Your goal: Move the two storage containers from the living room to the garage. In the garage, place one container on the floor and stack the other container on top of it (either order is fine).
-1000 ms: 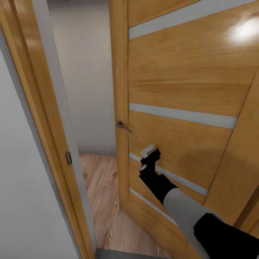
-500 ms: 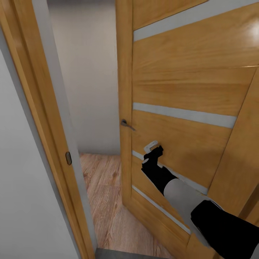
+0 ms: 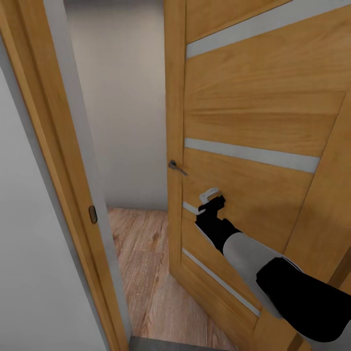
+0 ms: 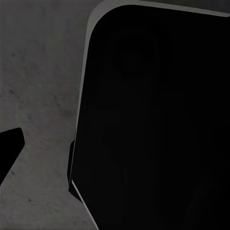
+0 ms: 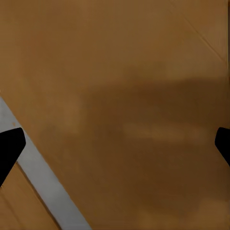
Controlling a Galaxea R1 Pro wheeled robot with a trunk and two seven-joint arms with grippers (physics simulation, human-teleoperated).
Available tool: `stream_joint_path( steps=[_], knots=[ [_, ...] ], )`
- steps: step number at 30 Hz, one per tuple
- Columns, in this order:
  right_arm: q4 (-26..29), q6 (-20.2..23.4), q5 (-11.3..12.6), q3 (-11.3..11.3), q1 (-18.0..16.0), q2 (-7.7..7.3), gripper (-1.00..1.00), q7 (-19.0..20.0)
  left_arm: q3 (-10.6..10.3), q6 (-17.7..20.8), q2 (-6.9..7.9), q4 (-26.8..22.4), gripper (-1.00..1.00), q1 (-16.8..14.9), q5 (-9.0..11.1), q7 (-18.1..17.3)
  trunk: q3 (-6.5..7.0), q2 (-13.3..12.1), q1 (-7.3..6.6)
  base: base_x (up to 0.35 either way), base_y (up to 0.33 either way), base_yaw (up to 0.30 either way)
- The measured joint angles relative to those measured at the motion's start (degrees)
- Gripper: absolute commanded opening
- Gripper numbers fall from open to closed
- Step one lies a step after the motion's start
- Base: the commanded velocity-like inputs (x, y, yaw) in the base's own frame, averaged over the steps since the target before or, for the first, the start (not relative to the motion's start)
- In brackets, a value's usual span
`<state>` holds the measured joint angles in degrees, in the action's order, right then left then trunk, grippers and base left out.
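Evidently on its way between rooms, the right gripper, its fingers spread wide and empty, presses against the honey-coloured door to swing it wider; next the base must roll through, no containers being in sight.

Glossy honey wood door

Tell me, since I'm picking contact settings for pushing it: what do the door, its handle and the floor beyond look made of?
The door looks like honey-coloured wood or veneer with a satin sheen: grain streaks, pale grey inlaid strips. Its handle seems to be dark brushed metal, though it is small. The floor beyond reads as light wood planks, with visible seams and knots. The right claw is against the door panel.
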<state>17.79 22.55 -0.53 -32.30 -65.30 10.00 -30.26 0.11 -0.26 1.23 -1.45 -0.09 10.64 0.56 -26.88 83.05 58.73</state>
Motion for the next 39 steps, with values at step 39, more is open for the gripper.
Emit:
stream_joint_path(
  steps=[39],
  knots=[
    [13.0,3.7,3.9,-0.2,0.4,0.00,1.00,-2.6,0.0,0.0,0.00,0.0,1.00,0.0,0.0,0.0,0.01,0.0,0.00,0.000,0.000,0.000]
  ],
)
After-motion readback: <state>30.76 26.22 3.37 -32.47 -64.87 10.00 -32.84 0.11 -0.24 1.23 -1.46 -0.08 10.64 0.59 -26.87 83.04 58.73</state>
